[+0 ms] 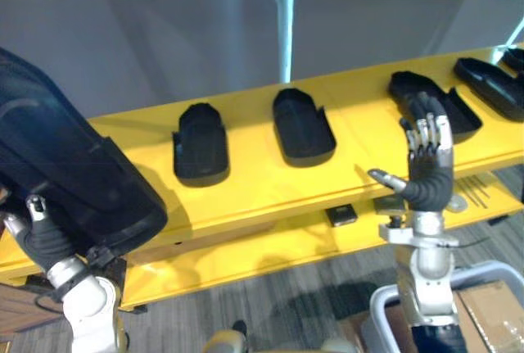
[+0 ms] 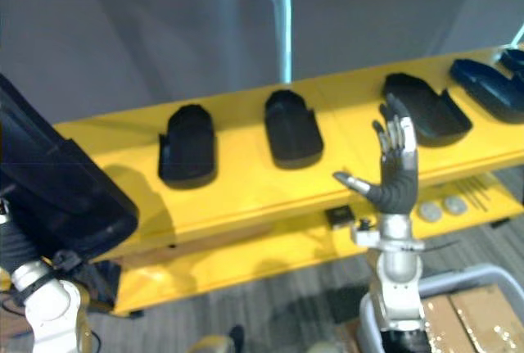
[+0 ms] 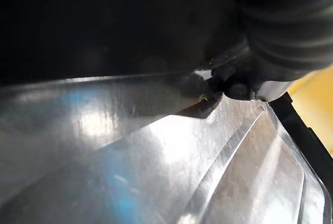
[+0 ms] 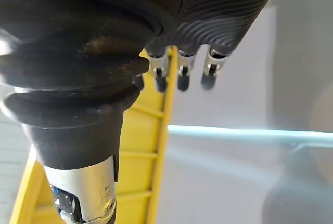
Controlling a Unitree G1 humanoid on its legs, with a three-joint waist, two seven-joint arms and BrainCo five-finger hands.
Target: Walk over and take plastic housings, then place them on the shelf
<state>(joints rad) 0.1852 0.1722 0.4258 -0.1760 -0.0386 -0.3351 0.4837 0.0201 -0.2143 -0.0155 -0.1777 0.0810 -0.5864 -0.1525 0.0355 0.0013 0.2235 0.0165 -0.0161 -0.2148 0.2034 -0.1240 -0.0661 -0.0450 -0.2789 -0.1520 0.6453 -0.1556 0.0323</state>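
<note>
Fingers [image 1: 426,136] of my right hand [image 1: 427,179] stand straight and spread, holding nothing, raised in front of the right part of the yellow shelf [image 1: 246,193]. Those of my left hand [image 1: 37,234] are hidden behind the big black housing [image 1: 74,165] it carries, so I cannot tell how they grip. That housing hangs low at the shelf's left end, facing the bare stretch left of the leftmost shelved housing [image 1: 200,144]. I judge my left arm the nearer one, and mine should lie front to back like the shelved ones.
</note>
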